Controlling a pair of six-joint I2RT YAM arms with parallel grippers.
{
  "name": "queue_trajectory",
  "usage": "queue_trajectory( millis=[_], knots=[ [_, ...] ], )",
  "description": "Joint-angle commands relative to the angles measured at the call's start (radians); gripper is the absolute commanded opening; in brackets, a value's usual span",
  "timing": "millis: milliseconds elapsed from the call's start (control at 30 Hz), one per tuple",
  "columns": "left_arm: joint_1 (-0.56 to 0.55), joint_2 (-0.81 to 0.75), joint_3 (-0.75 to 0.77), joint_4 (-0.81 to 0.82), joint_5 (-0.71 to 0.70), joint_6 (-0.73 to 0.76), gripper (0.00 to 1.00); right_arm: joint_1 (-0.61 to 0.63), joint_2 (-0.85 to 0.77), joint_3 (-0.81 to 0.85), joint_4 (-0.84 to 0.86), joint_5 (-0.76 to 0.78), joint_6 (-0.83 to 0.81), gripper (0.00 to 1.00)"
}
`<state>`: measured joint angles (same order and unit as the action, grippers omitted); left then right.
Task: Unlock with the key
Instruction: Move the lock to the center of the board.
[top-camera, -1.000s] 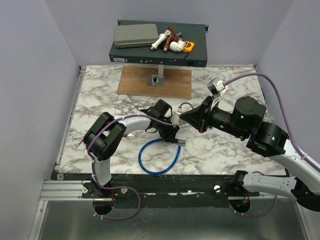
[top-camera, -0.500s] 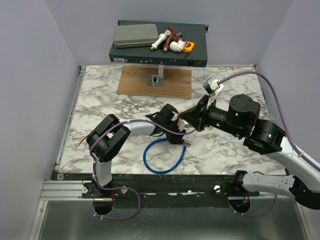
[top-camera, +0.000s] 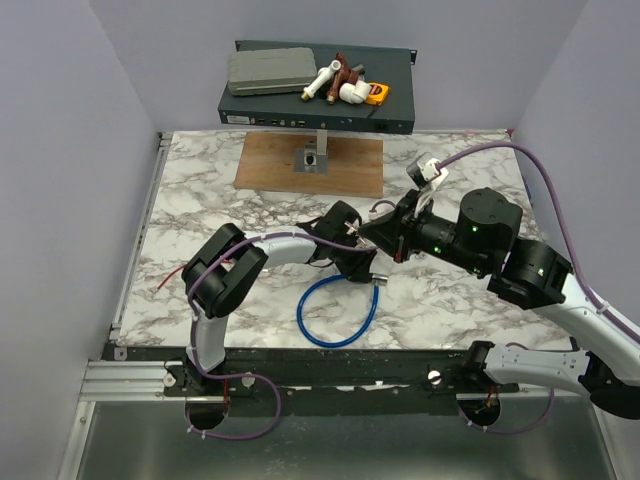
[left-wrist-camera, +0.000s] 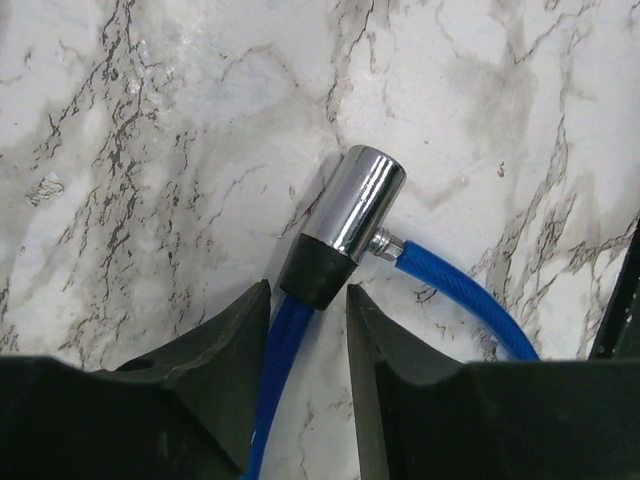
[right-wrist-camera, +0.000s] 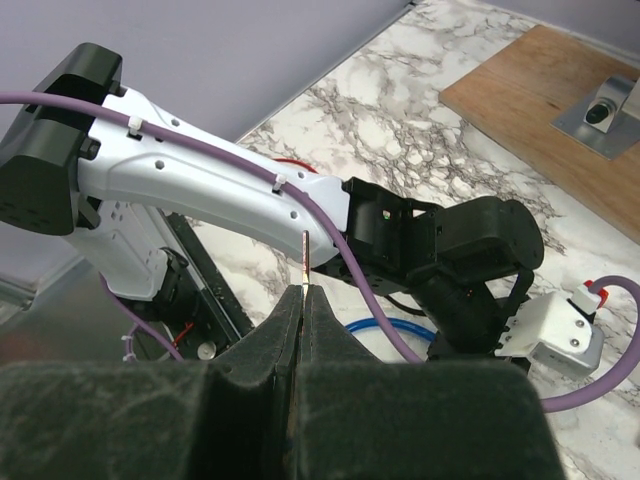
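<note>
The key (right-wrist-camera: 304, 258) shows edge-on as a thin metal blade sticking out of my right gripper (right-wrist-camera: 304, 292), which is shut on it. In the top view that gripper (top-camera: 366, 233) hangs just above and behind my left gripper (top-camera: 366, 270). A blue cable (top-camera: 335, 318) lies in a loop on the marble. Its chrome lock head (left-wrist-camera: 362, 200) has a black collar (left-wrist-camera: 312, 277). My left gripper (left-wrist-camera: 308, 300) stands low over the cable just behind the collar. Its jaws sit either side of the blue cable (left-wrist-camera: 268, 370) with a gap still showing.
A wooden board (top-camera: 270, 165) with a metal bracket (top-camera: 310, 160) lies at the back of the marble table (top-camera: 200, 200). Behind it a black rack unit (top-camera: 390, 110) carries a grey case and small parts. A thin red wire (top-camera: 160, 287) lies near the left edge.
My left arm has slid to the right, dragging the blue cable loop with it, and its jaws have stayed about as wide open. The right gripper shifted slightly left, then held still with the key.
</note>
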<state>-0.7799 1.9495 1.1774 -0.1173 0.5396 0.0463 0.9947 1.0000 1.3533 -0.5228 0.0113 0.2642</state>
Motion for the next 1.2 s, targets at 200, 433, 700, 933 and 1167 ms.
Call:
queue_trajectory(
  millis=[200, 433, 700, 933, 1167],
  knots=[
    [0.052, 0.02, -0.106, -0.1, 0.021, -0.07, 0.51, -0.001, -0.011, 0.006, -0.002, 0.027, -0.01, 0.01],
    [0.055, 0.01, -0.155, -0.079, -0.023, -0.016, 0.51, -0.002, 0.004, 0.016, -0.005, 0.036, -0.021, 0.01],
    [0.001, 0.063, -0.126, -0.129, -0.207, -0.041, 0.18, -0.002, 0.018, 0.019, 0.004, 0.05, -0.034, 0.01],
    [-0.041, 0.06, -0.165, -0.079, -0.259, -0.051, 0.16, -0.002, 0.001, 0.012, 0.012, 0.07, -0.042, 0.01],
    [-0.08, 0.095, -0.142, -0.112, -0.231, 0.026, 0.3, -0.002, -0.004, 0.022, 0.012, 0.069, -0.057, 0.01]
  ],
)
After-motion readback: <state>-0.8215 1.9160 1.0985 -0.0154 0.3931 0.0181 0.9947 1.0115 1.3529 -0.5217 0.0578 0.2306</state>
